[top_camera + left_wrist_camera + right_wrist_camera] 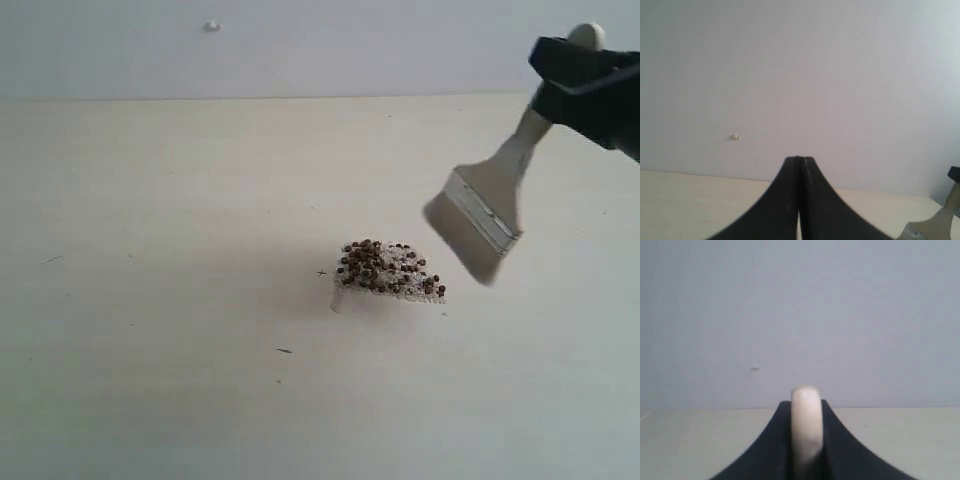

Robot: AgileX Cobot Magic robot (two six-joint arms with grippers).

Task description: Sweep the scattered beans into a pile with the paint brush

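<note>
Where the pale table comes nearest the exterior camera, you have only a short dark fleck, in front of the beans and to their left. The beans lie in one small heap, mixed with fine whitish grains, and nothing touches them. Just right of the beans and apart from them hangs the paint brush, tilted, bristles lowest; whether they touch the table is unclear. Your right gripper is clamped on the handle near its rounded end. Far behind the beans, a small white speck sits on the wall. Your left gripper, seen only in its wrist view, has its jaws pressed together on nothing.
</note>
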